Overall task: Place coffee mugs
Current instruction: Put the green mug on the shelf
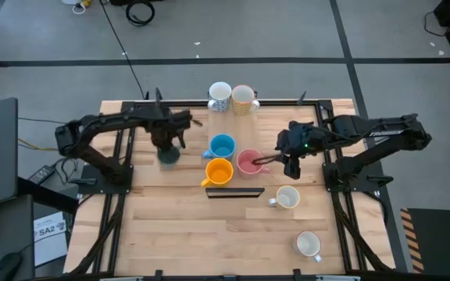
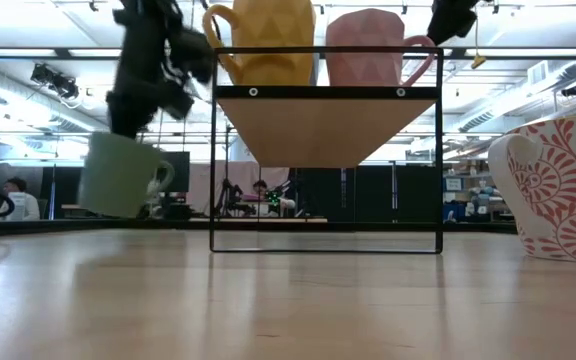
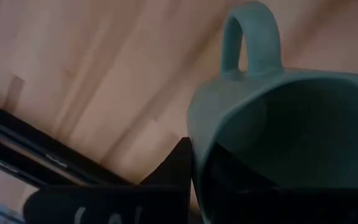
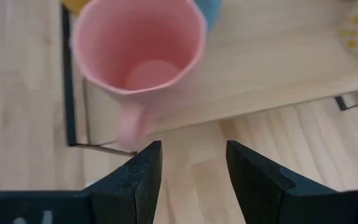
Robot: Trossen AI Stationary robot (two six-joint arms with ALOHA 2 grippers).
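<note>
The grey-green mug (image 2: 120, 173) hangs clear of the counter (image 1: 170, 226), pinched by its rim in the left gripper (image 1: 166, 144), beside the raised rack (image 2: 325, 95) where the orange mug (image 1: 219, 172), blue mug (image 1: 223, 146) and pink mug (image 4: 138, 46) sit. The left arm reaches in, wrist pointing down. The right gripper (image 4: 191, 165) hovers just beside the pink mug, fingers partly open and empty.
</note>
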